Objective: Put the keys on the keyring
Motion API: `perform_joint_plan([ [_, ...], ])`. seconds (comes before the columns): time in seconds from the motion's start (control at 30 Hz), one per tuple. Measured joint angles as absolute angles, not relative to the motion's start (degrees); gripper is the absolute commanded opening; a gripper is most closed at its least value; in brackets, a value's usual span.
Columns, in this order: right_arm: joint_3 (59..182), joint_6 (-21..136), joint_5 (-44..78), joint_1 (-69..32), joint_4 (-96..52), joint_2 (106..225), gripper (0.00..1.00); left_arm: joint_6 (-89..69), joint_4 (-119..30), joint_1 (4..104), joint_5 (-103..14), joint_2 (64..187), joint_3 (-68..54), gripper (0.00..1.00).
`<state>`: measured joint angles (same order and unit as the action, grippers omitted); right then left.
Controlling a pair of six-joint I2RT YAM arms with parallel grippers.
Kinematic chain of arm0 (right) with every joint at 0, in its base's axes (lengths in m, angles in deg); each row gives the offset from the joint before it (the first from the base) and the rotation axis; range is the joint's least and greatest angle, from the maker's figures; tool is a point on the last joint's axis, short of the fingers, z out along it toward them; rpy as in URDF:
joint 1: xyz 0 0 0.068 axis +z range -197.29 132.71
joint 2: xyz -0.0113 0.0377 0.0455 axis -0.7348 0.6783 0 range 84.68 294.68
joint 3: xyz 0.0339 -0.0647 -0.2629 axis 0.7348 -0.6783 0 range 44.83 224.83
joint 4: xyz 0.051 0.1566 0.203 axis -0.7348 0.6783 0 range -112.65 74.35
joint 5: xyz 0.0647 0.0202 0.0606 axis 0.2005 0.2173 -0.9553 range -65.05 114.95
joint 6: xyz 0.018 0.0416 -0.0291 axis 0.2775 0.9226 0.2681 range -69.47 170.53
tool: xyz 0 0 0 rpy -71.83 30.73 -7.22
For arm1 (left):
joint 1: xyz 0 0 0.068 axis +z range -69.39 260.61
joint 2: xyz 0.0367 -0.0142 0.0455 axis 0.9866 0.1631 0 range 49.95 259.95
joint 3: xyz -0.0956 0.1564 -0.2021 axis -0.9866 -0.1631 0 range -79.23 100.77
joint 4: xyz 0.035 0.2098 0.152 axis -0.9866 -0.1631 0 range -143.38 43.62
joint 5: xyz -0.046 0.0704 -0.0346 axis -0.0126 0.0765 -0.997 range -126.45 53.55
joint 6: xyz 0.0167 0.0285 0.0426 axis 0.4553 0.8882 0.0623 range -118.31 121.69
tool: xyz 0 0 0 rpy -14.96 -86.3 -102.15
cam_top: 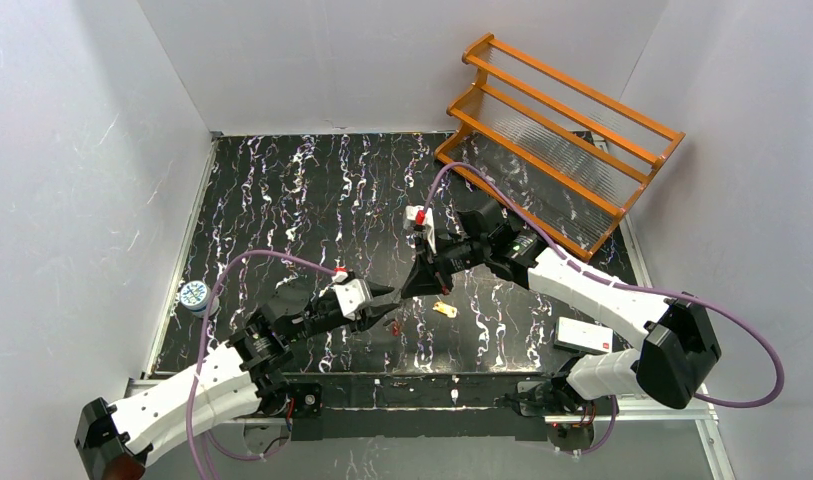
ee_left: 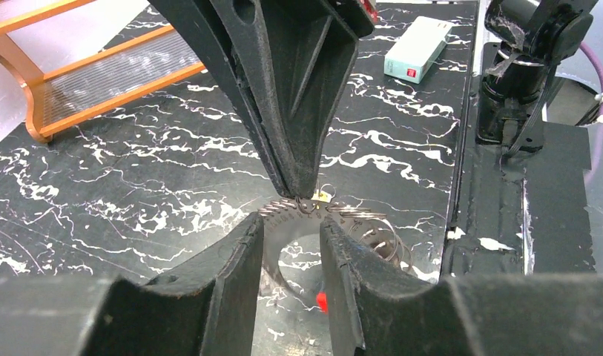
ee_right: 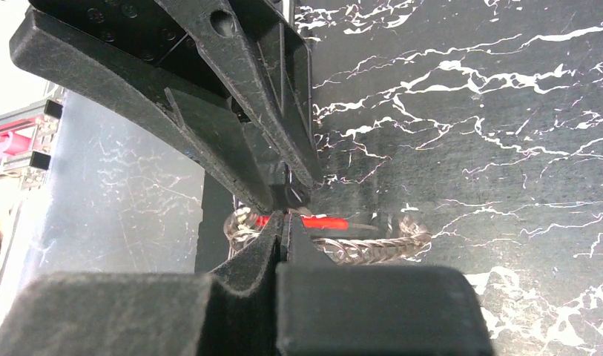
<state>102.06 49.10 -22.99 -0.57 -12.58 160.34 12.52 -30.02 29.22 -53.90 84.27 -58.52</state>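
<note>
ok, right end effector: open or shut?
Shut. In the right wrist view the fingers of the right end effector meet with no gap, tips at the keyring. Whether they pinch anything: yes, the keyring.

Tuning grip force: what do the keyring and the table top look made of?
Keyring: looks like twisted bare metal wire, silvery and shiny; the braided strands catch the light. Its short red section may be plastic-coated, but that is unsure. Table top: matte black with white marble veining, possibly a printed sheet.
</note>
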Motion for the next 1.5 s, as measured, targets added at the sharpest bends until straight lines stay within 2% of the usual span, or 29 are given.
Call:
perform_joint_plan([
  [0.53,102.06,49.1,-23.01,-0.57,-13.48,160.23,0.01,7.95,-20.54,29.22,-56.7,89.41,-60.99,0.27],
  [0.63,102.06,49.1,-23.04,-0.57,-13.55,160.23,0.01,6.99,-18.72,29.22,-56.74,89.02,-61.71,0.19],
  [0.8,102.06,49.18,-23.47,-0.55,-13.35,159.94,0.01,6.29,-17.74,29.28,-56.13,88.91,-62.14,0.0],
  [0.93,102.06,49.12,-23.39,-0.57,-13.13,159.64,0.01,6.14,-16.93,29.28,-55.98,89.67,-62.17,0.0],
  [1.0,102.06,49.12,-23.28,-0.57,-13.02,159.53,0.01,6.2,-16.6,29.28,-56.0,89.94,-62.17,0.05],
  [1.1,102.06,49.1,-23.01,-0.57,-12.96,159.44,0.01,6.59,-16.73,29.28,-55.98,89.85,-62.17,0.0],
  [1.2,102.06,49.1,-22.93,-0.57,-13.09,159.4,0.01,6.77,-16.97,29.28,-55.73,89.48,-62.17,0.0],
  [1.23,102.06,49.12,-22.93,-0.57,-13.24,159.4,0.04,6.79,-17.1,29.26,-55.58,89.28,-62.17,0.0],
  [1.27,102.06,49.12,-22.9,-0.55,-13.42,159.4,0.15,6.79,-17.23,29.26,-55.43,89.13,-62.17,0.0],
  [1.3,102.06,49.14,-22.82,-0.55,-13.52,159.4,0.31,6.79,-17.32,29.26,-55.3,89.02,-62.14,0.0],
  [1.37,102.06,49.62,-22.55,-0.48,-13.63,159.31,0.5,7.23,-18.28,29.26,-54.71,88.65,-62.06,0.0],
  [1.5,102.02,49.03,-19.06,-0.51,-14.2,156.97,0.66,8.8,-22.61,29.22,-54.36,87.57,-61.69,0.0],
])
